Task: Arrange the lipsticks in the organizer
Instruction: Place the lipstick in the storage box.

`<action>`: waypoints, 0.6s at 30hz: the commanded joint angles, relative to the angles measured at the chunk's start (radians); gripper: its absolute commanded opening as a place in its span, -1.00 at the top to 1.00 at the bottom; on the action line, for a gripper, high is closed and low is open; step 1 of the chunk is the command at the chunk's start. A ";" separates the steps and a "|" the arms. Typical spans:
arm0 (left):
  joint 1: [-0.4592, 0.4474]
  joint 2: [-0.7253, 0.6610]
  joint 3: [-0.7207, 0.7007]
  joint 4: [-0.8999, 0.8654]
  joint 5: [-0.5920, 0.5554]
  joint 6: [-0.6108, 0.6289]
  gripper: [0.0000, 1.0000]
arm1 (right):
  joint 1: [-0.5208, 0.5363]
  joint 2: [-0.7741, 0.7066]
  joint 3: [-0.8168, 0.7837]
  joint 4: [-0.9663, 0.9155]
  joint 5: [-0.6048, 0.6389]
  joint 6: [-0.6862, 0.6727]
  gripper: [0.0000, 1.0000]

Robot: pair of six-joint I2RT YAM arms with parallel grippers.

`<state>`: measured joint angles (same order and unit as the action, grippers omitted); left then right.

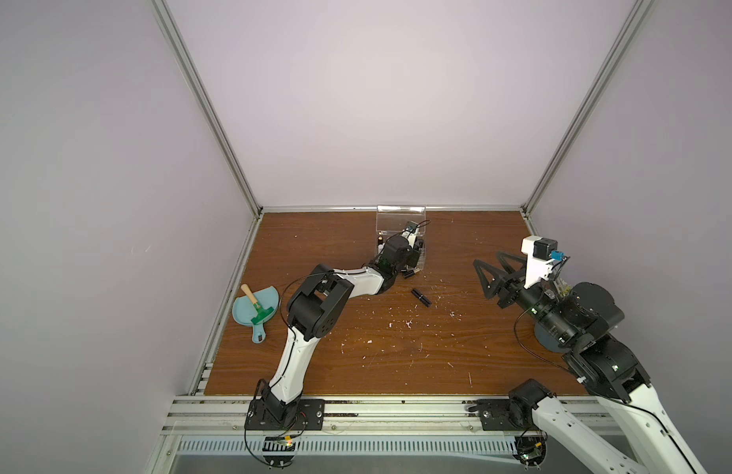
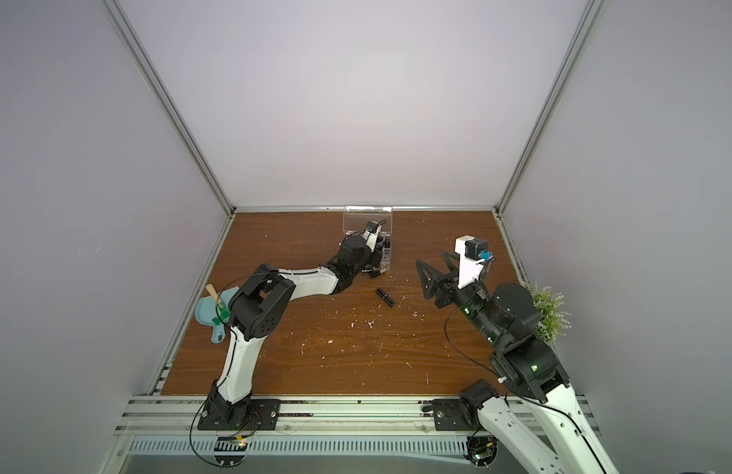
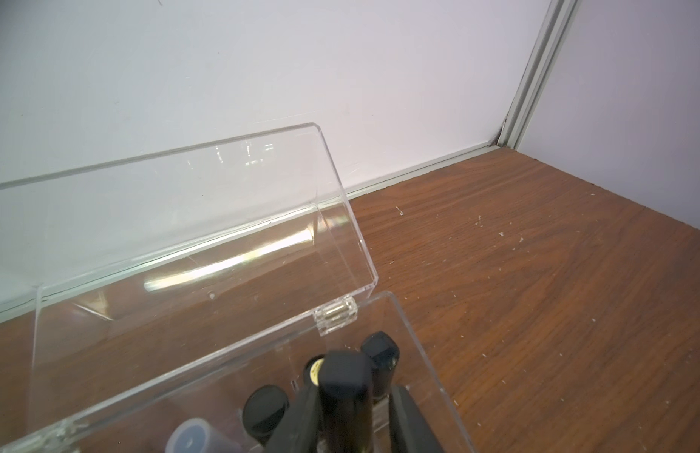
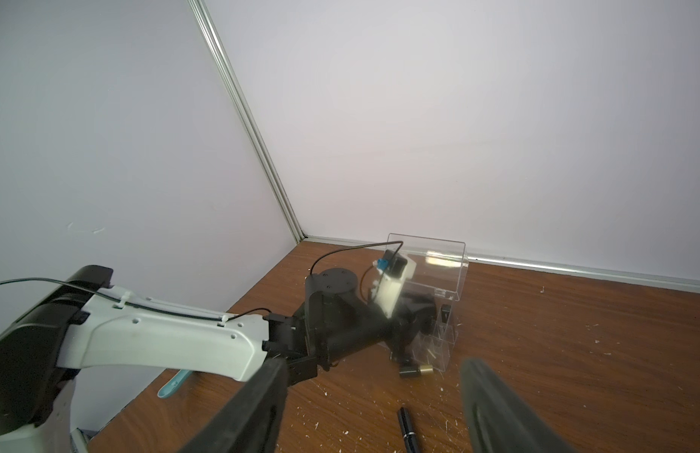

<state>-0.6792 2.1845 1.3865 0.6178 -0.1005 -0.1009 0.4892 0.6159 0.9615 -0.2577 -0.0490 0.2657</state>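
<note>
While black lipstick tube (image 3: 346,388) stands in clear acrylic organizer (image 3: 222,362), L jaws flank it, slightly parted. R jaws spread, empty.

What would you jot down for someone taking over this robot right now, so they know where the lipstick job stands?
Left gripper: over the organizer, fingers loosely around an upright black lipstick, with a gap on one side; it looks like a release.
Right gripper: open, empty, above the table, away from the organizer.
Done: the lid is open and several lipsticks stand in compartments.
Left: a black lipstick lies on the open table and a black-and-gold one lies beside the organizer's front wall. The arm may hide more.
</note>
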 commanded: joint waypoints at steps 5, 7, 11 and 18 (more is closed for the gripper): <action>0.010 0.037 0.038 -0.015 -0.010 -0.009 0.01 | -0.003 -0.006 0.043 0.014 0.017 -0.020 -0.51; 0.011 0.035 0.040 -0.019 -0.012 -0.008 -0.06 | -0.003 -0.004 0.046 0.014 0.015 -0.020 -0.52; 0.010 0.014 0.023 -0.012 -0.012 -0.012 -0.08 | -0.003 0.002 0.046 0.012 0.012 -0.023 -0.51; -0.006 -0.144 -0.034 -0.048 -0.013 -0.002 -0.07 | -0.003 0.036 0.037 0.009 0.006 -0.031 -0.52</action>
<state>-0.6792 2.1368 1.3563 0.5858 -0.1024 -0.1047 0.4892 0.6312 0.9657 -0.2607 -0.0494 0.2569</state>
